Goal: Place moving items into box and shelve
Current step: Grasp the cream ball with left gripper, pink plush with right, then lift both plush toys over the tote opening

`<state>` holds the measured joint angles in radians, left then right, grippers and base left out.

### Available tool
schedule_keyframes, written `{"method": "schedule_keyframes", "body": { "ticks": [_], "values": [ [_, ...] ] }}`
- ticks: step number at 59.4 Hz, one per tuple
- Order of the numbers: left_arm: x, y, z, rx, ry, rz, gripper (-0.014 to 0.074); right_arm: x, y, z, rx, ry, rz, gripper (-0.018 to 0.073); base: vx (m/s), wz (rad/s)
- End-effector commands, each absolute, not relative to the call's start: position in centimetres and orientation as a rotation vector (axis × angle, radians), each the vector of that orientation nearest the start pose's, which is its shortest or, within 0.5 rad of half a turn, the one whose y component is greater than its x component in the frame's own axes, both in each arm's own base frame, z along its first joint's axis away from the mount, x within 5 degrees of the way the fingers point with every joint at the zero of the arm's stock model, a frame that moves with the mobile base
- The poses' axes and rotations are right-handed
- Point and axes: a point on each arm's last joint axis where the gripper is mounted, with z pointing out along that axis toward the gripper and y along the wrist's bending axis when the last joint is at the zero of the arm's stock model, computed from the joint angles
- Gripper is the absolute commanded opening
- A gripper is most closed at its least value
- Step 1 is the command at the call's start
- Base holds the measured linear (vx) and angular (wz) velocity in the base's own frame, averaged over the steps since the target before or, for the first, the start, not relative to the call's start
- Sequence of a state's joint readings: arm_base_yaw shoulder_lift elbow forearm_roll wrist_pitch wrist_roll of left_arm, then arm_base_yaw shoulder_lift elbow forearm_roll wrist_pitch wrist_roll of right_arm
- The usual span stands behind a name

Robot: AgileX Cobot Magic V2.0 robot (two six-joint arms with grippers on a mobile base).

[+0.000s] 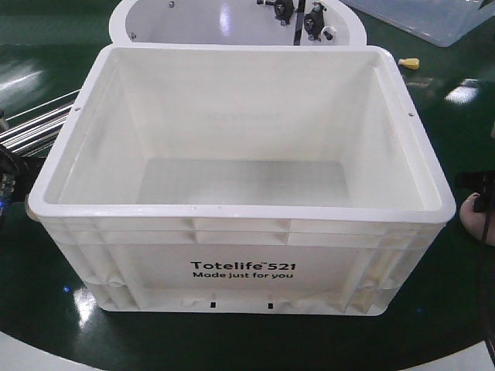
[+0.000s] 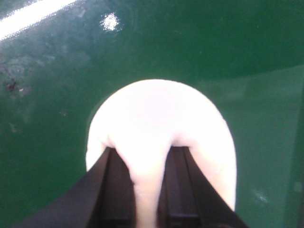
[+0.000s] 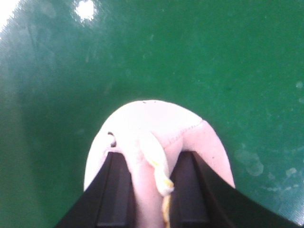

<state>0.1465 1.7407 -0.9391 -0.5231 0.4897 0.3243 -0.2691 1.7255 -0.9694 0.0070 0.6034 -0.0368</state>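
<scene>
1. Pinched between the fingers of my left end effector (image 2: 148, 192) is the pale yellow-beige lump (image 2: 159, 128), over the green table (image 2: 47, 95).
2. My right end effector (image 3: 151, 190) is clamped on the pinkish-brown lump (image 3: 156, 133) in the same way.
3. Both lumps are outside the white crate (image 1: 240, 263), which stands empty near the table's front edge.
4. What is left, I judge, is to drop both in and then shelve the crate.

Lab-like – glossy green surface (image 1: 456, 301).

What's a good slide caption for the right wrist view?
Right gripper shut on a pinkish stitched lump, with the green surface beyond.
</scene>
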Motion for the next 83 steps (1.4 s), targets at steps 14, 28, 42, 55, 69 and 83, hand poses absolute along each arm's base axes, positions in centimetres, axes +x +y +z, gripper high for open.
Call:
{"method": "schedule_keyframes", "body": {
  "ticks": [14, 28, 42, 55, 69, 83],
  "values": [
    [31.2, 2.2, 22.6, -0.305, 2.512, -0.327, -0.0004, 31.4, -8.6, 22.2, 0.341, 2.796, -0.058, -0.0009, 0.00, 0.00],
    [28.0, 1.9, 30.9, -0.241, 2.212, -0.277, -0.0003, 30.2, -8.2, 32.0, 0.305, 2.496, -0.099, -0.0008, 0.00, 0.00],
    [24.6, -0.1, 42.1, -0.111, 1.939, -0.404, -0.0003, 27.5, -5.1, 40.0, 0.167, 2.222, 0.020, -0.0006, 0.00, 0.00],
    [24.3, -4.4, 46.1, 0.065, 1.872, -0.719, -0.0003, 27.1, 3.4, 42.7, -0.097, 2.087, 0.347, -0.0005, 0.00, 0.00],
    [26.2, -9.8, 43.1, 0.257, 2.007, -0.982, -0.0003, 25.5, 12.6, 42.6, -0.448, 2.010, 0.499, -0.0005, 0.00, 0.00],
    [28.7, -13.4, 38.4, 0.379, 2.206, -1.105, 0.0029, 27.1, 16.1, 38.9, -0.571, 2.137, 0.520, 0.0010, 0.00, 0.00]
  ]
}}
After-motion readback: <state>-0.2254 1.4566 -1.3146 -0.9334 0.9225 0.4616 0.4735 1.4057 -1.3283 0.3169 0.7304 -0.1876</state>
